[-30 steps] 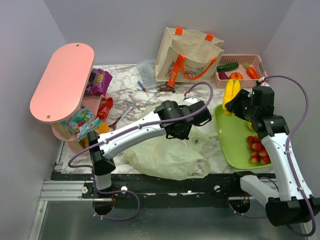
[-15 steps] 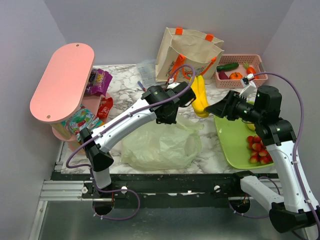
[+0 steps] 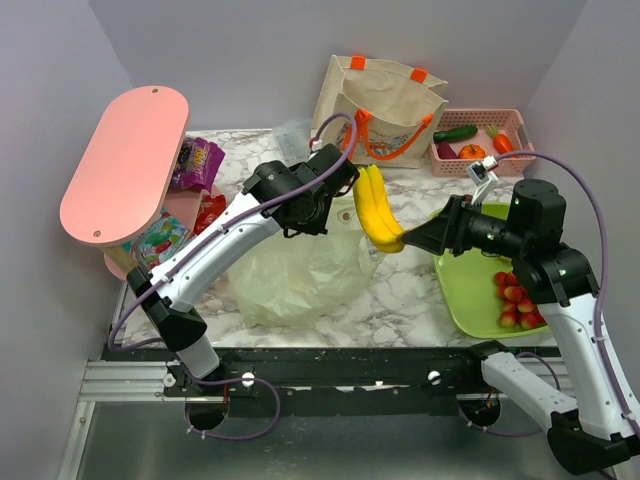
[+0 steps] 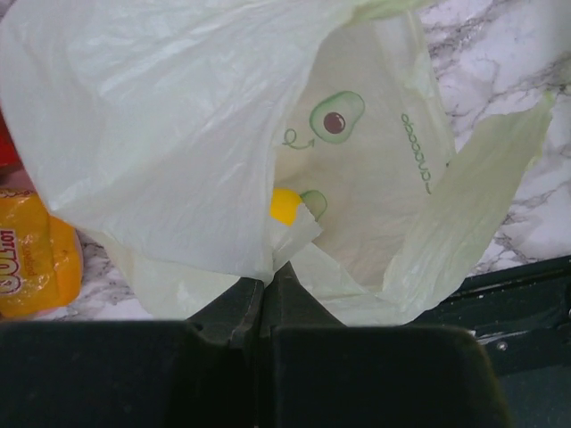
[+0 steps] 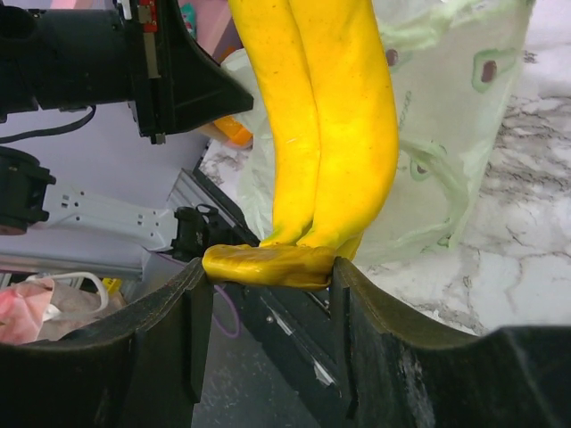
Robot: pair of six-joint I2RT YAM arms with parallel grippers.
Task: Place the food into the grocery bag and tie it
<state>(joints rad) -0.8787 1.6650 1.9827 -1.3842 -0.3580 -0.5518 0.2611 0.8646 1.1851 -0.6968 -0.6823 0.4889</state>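
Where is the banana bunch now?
In the top view, right of centre, the right gripper holds the banana bunch by its stem beside the lifted grocery bag.

One banana bunch (image 3: 375, 212), one bag (image 3: 290, 282) (green)

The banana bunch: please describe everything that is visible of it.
The banana bunch is glossy yellow and plastic-looking: at least two curved bananas joined at a stubby stem. The right end effector clamps that stem; nothing else seems to touch it. It is held in the air beside the pale green bag.
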